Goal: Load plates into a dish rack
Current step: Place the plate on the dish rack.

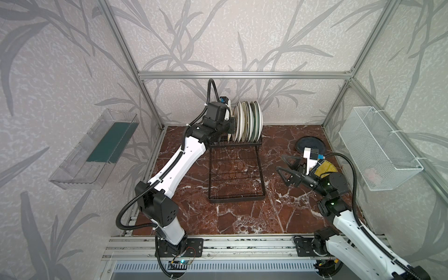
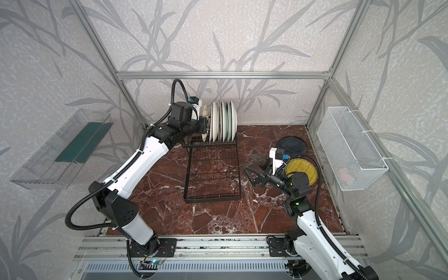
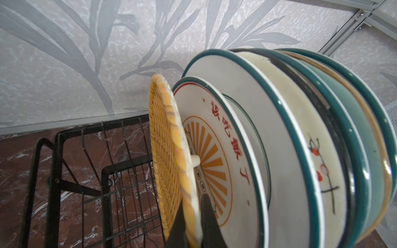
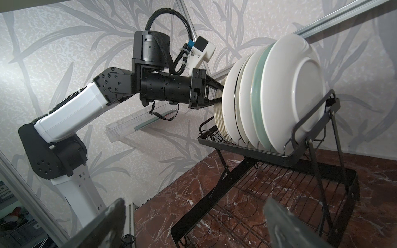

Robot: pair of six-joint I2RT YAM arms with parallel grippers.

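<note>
At the upper basket: a row of plates (image 1: 247,121) stands on edge in the slots of the dish rack (image 1: 236,200); about six can be counted in the left wrist view.
Outermost racked plate: the sunburst plate (image 3: 214,161), upright, at the open end of the row.
Left claw (image 3: 193,216): clamped on the rim of a woven disc (image 3: 165,139), held upright just beside the sunburst plate.
Seating of the disc: its lower edge reaches the basket wires in the right wrist view; whether it sits in a slot cannot be told.
Right claw (image 1: 280,163): jaws spread wide, holding nothing, above the surface (image 1: 242,218) beside the rack.
Left to load: a dark blue plate (image 1: 310,145) and a second woven disc (image 2: 301,169), both flat on the surface by the right arm.
Lower tray (image 2: 212,184): carries no plates.
Progress estimate: most plates racked; one insertion in hand, two pickups outstanding.
</note>
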